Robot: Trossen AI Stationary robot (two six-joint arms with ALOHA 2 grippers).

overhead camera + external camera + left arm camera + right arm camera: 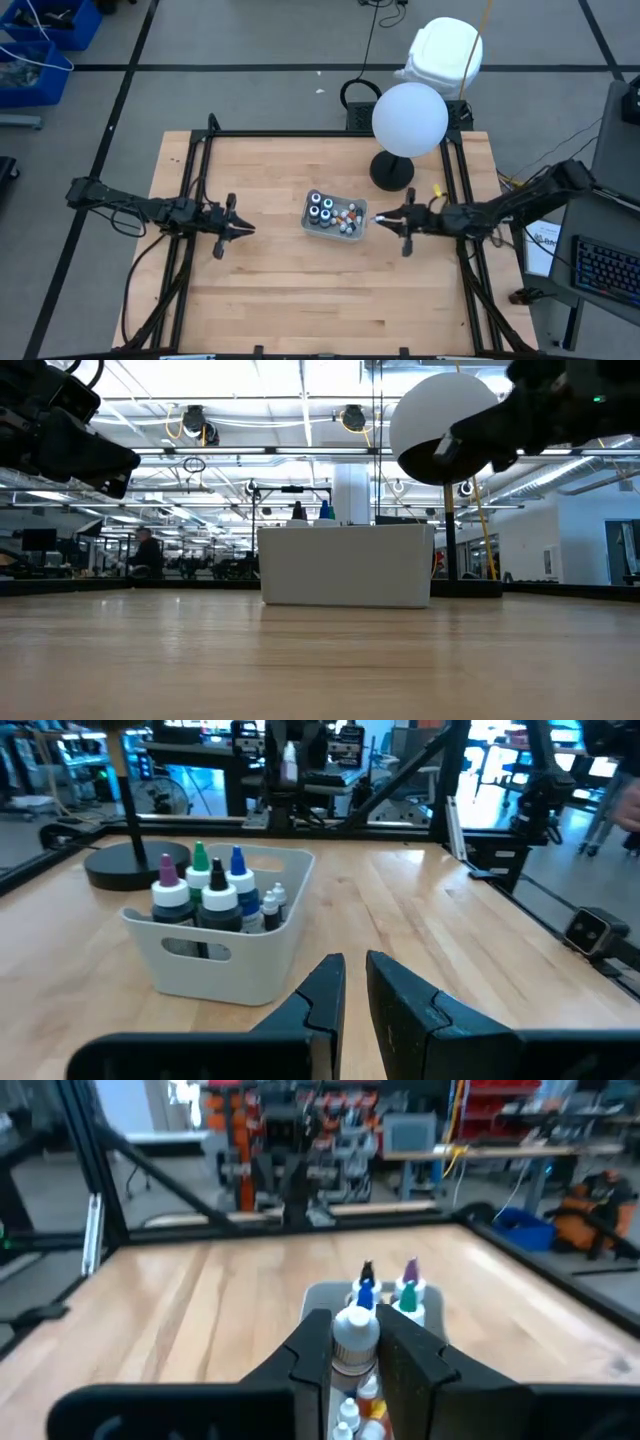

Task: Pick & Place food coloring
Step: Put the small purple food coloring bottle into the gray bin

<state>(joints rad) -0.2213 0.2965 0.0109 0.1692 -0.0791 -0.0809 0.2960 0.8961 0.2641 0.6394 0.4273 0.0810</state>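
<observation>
1. Right gripper (355, 1365) pinching a white-capped food coloring bottle (355, 1342), held high up, just off the right end of the white bin (335, 216).
2. Remaining bottles (205, 898) upright inside the bin, mid-worktop (280, 290).
3. Left gripper (355, 982) nearly pressed together, empty, beside the bin.

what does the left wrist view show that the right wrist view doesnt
Only the left wrist view shows the tray's side wall with its handle slot, the lamp base behind it, and the left gripper, nearly shut and empty. Only the right wrist view shows the right gripper shut on a small white-capped bottle. Both show the coloured-tip food coloring bottles and the wooden table.
</observation>
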